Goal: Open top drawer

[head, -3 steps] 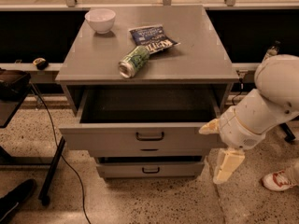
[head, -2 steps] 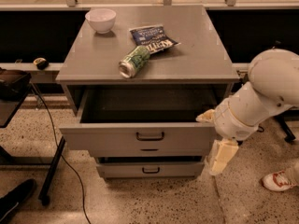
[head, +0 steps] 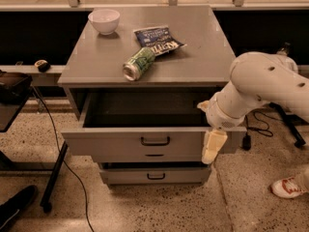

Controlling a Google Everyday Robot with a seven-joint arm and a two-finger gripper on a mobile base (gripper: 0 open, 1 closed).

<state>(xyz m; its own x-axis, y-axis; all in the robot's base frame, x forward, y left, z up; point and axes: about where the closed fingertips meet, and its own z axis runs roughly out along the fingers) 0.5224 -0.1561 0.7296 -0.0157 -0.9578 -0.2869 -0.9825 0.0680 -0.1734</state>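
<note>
Terrazzo floor (head: 251, 197) is spreading beneath a smooth grey metal desk (head: 203, 52), whose top drawer (head: 116, 141) is standing pulled out, deep box showing. Robot's hand (head: 206, 132) is hanging at the drawer front's right end, cream fingers (head: 214, 146) spread wide.

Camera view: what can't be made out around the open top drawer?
Top drawer inside: its floor is hidden by the front panel and deep shadow, so the contents are unknown.
Its right front corner: covered by the gripper and the arm, which sit right there.
Middle drawer: only a sliver shows beneath the top drawer's overhanging front.
Snack bag on the cabinet top: print too blurred to read.
</note>
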